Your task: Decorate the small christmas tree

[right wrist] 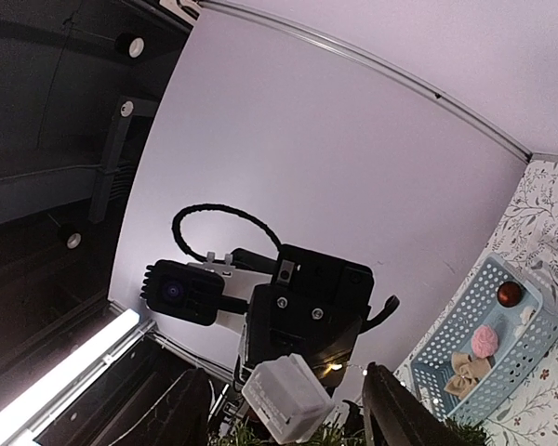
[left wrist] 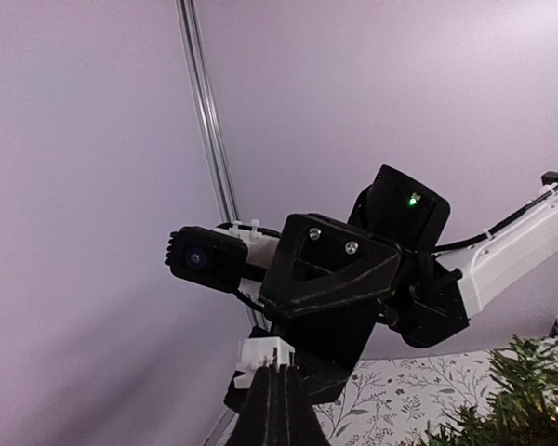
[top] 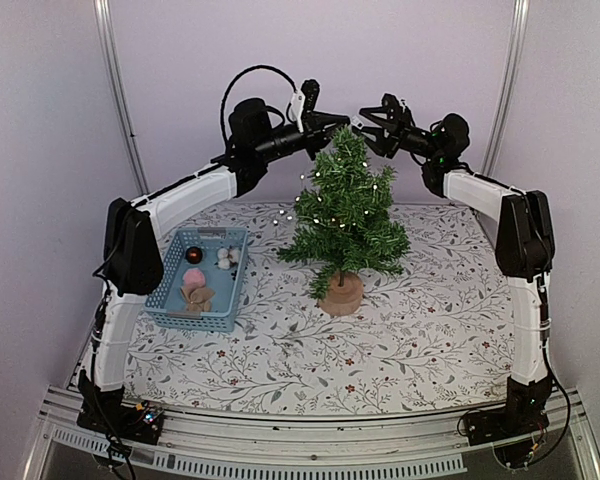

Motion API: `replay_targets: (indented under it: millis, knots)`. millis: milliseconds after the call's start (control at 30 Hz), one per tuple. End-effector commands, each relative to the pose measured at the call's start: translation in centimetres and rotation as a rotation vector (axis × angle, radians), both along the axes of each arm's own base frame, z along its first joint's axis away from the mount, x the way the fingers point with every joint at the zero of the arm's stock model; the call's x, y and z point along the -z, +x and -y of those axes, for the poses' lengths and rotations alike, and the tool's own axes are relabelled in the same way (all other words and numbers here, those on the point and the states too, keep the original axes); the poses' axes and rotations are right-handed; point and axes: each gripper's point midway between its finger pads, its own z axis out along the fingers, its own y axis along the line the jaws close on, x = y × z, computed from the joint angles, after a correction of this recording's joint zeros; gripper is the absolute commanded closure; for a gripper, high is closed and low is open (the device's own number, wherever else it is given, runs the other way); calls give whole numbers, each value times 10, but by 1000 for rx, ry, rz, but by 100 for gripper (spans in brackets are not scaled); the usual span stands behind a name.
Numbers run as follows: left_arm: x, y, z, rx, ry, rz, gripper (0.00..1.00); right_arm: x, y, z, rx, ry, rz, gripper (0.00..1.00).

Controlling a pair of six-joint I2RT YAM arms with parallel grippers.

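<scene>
The small christmas tree (top: 345, 215) stands mid-table on its round wooden base (top: 341, 295), with tiny white lights among its branches. Its branches show in the left wrist view (left wrist: 525, 390). My left gripper (top: 342, 122) hovers just left of the treetop, shut on a small white plastic box (left wrist: 263, 351) joined to the light string. That box also shows in the right wrist view (right wrist: 286, 400). My right gripper (top: 365, 128) faces it from the right of the treetop. It is open, with its fingers (right wrist: 395, 409) spread on either side of the box and not touching it.
A blue basket (top: 170, 290) stands left of the tree. It holds a red ball (right wrist: 511, 294), a pink pom-pom (right wrist: 484, 339), a burlap bow (right wrist: 465, 372) and white pieces. The floral tablecloth (top: 430, 320) covers the table. Purple walls with metal rails stand behind.
</scene>
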Motion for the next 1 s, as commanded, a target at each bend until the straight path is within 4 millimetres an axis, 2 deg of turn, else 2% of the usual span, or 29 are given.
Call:
replay_targets:
  millis: [0, 133, 667, 967]
  knots:
    - [-8, -9, 7, 21, -9, 59, 100, -4, -6, -5, -27, 13, 42, 46]
    - [-6, -9, 7, 20, -3, 59, 100, -7, -8, -4, -33, 24, 48, 54]
    - [-1, -5, 7, -11, 26, 64, 100, -12, -13, -2, -43, 39, 64, 70]
    - [-2, -4, 6, -19, 28, 66, 100, -7, -8, -3, -30, 23, 50, 81]
